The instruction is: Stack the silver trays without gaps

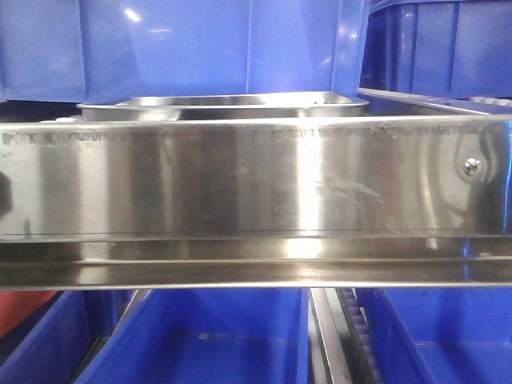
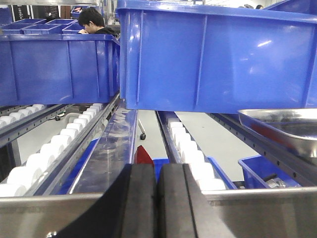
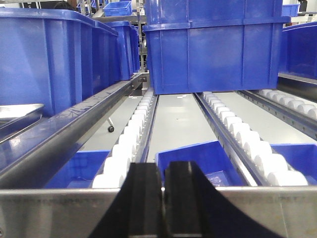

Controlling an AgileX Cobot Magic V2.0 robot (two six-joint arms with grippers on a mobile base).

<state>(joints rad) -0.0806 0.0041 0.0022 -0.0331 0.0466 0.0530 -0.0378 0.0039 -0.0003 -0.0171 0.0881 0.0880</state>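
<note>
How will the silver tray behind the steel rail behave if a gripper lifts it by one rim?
The silver tray looks like thin polished steel, so it is probably stiff and fairly light. Its mirror-like surface may slip in a pinch grip. Being shallow and wide, it would likely tilt if held at one rim.

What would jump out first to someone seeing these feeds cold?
The shiny rail fills the front view, with a silver tray peeking over its top edge under a blue bin. The left pincer and right pincer sit shut at the bottom of their wrist views, facing lanes of white rollers.
</note>
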